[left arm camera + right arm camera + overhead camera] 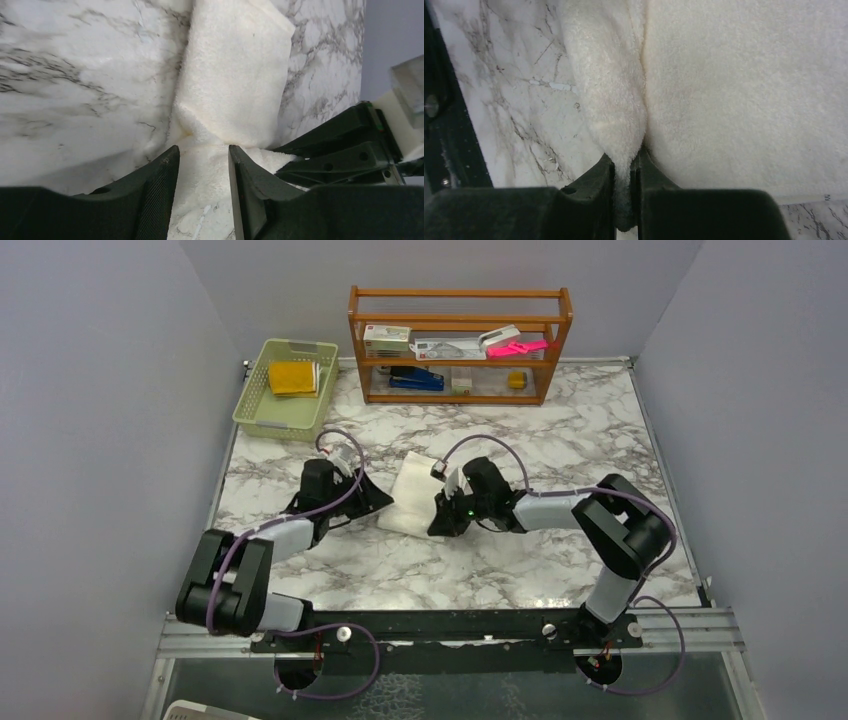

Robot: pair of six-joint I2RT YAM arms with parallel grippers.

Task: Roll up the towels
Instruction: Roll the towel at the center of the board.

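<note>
A cream-white towel [410,498] lies partly folded in the middle of the marble table. My right gripper [624,155] is shut on a raised fold at the towel's [734,90] near-right edge; from above it [442,518] sits at the towel's right side. On the left side is my left gripper [384,502]. Its jaws [202,148] stand open astride the towel's [235,75] near edge, not pinching it. The right gripper's black fingers [345,155] show just right of it. A mustard-yellow towel [293,378] lies in the green basket.
The green plastic basket [262,420] stands at the far left corner. At the back, a wooden shelf rack [460,295] holds boxes, a blue stapler and a pink item. Grey walls close in the table on three sides.
</note>
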